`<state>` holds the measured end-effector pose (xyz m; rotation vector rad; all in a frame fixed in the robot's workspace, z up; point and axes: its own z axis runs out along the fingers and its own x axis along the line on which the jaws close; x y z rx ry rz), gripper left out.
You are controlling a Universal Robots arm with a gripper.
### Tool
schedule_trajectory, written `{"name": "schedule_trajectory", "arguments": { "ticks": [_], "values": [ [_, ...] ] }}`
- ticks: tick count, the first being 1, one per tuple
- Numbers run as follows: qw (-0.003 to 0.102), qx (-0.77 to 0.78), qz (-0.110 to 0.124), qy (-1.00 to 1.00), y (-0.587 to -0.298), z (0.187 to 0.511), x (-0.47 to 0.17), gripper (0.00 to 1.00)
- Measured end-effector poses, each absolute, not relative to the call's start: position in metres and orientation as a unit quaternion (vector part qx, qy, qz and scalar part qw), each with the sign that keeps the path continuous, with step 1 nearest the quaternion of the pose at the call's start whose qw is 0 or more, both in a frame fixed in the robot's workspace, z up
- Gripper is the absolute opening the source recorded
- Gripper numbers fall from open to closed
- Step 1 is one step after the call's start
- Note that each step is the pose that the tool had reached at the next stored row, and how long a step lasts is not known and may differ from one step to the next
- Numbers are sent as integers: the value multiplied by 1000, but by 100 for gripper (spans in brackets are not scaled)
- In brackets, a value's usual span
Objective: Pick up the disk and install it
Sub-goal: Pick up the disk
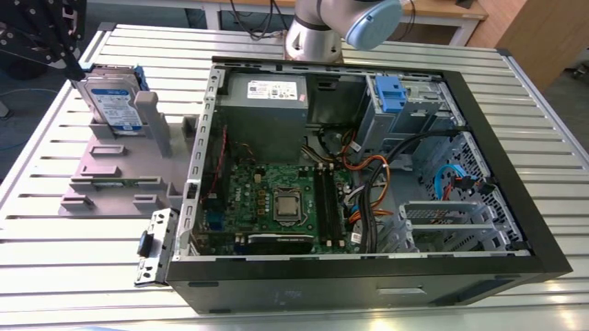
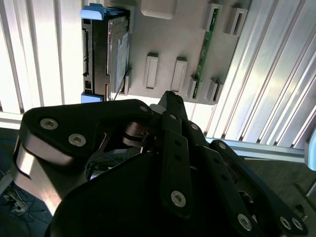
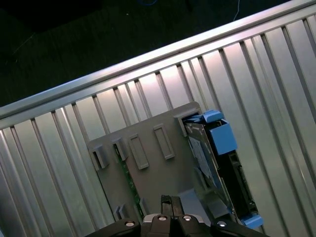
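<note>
Just back from the near edge of the slatted metal counter, an open computer case lies on its side, its green motherboard and bundled cables exposed. Deeper inside the case sit a grey power supply and, toward the exterior view's right, a silver drive cage with a blue tab. On the exterior view's left, just beside the case, a grey plastic stand rests on the counter. The disk stands on edge in a slot at the stand's far end, its white-and-blue label facing the counter's near edge and its blue bracket framing it. The black gripper hangs close over the disk's top edge; whether it touches cannot be told. In the first wrist view the gripper has its fingers pressed together, pinching nothing, over the stand just beside the disk. Farthest back, beyond the case, the arm rises from the counter.
</note>
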<state>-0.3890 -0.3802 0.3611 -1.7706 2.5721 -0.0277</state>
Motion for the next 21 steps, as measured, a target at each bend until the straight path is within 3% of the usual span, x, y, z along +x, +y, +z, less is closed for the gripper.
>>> {"name": "schedule_trajectory", "arguments": {
  "ticks": [21],
  "values": [
    [9,-572,-9,820,-380,361,-389,11]
  ]
}}
